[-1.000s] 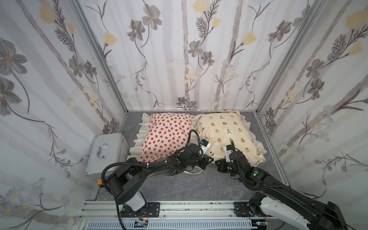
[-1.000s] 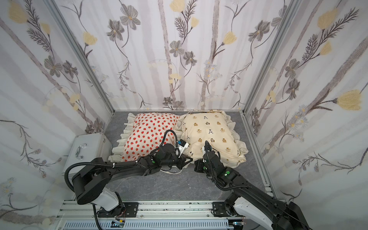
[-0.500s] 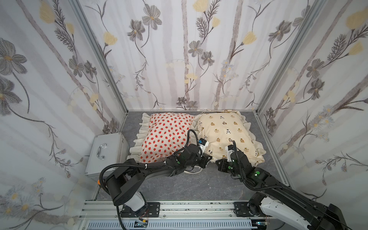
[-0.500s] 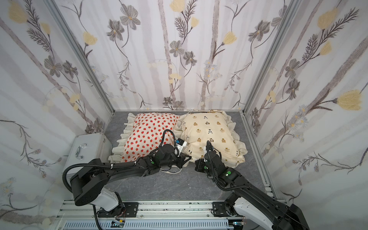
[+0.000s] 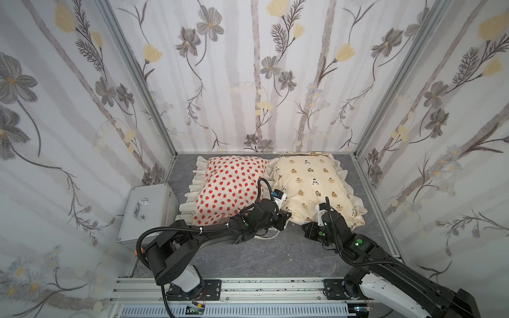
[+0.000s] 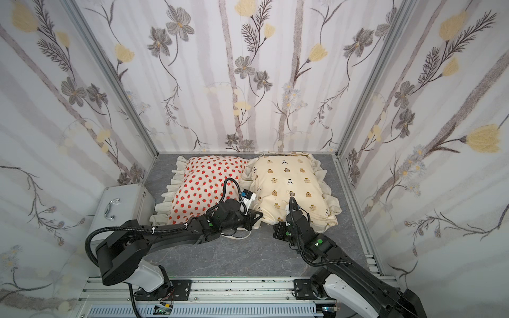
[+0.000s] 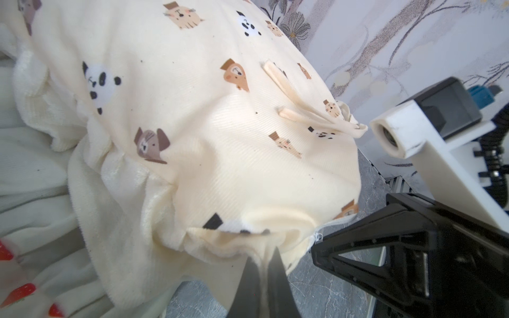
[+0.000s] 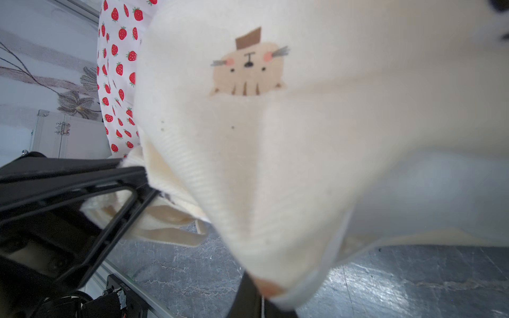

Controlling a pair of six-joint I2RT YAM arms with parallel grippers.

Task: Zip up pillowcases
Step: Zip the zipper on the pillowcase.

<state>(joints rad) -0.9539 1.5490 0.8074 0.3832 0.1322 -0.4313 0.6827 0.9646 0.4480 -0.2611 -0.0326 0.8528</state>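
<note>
Two pillowcases lie side by side at the back of the grey floor in both top views. The strawberry pillowcase is on the left and the bear pillowcase on the right. My left gripper is shut on a fold of the bear pillowcase's near left corner. My right gripper is shut on the same case's near edge, just to the right, by a white seam strip. The zipper pull is hidden.
A silver metal case with a handle stands against the left wall. Flowered walls close in three sides. An aluminium rail runs along the front. Bare grey floor lies between the pillowcases and the rail.
The right arm has edged very slightly to the right along the bear pillowcase's near edge. The left arm has shifted slightly to the left, and both grips are unchanged.
</note>
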